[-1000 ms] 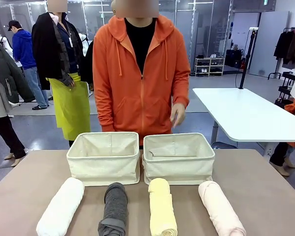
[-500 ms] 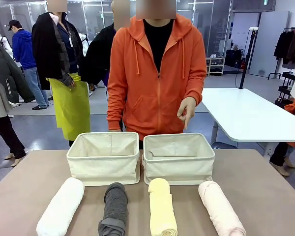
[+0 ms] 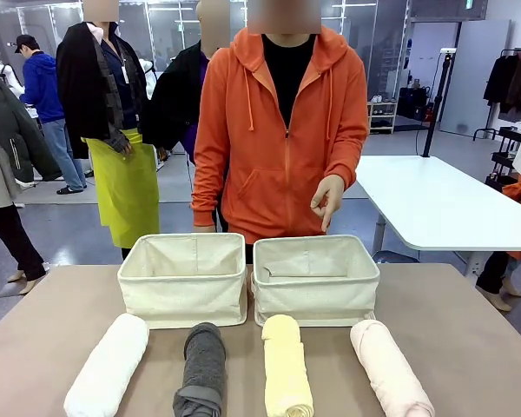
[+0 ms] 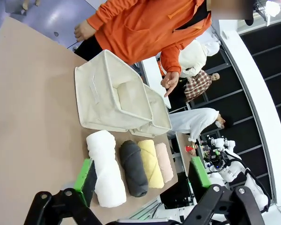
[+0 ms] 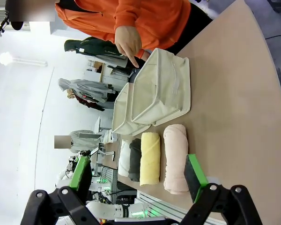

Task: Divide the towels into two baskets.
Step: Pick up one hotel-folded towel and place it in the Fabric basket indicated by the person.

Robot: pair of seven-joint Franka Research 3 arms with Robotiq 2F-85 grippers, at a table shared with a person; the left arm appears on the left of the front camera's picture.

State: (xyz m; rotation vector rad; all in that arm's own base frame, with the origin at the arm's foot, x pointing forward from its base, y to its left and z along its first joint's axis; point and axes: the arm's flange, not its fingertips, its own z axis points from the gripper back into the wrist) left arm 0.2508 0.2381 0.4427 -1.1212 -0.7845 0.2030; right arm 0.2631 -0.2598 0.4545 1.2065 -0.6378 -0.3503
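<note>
Orange-sleeved hand has shifted to point down toward the right basket, likely our cue to start; four towels lie untouched before both baskets, left gripper and right gripper spread, empty.

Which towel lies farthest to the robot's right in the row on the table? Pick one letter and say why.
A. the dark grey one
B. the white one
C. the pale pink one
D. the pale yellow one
C: in the front view the pale pink towel closes the row at its right end, just past the pale yellow towel.
</note>
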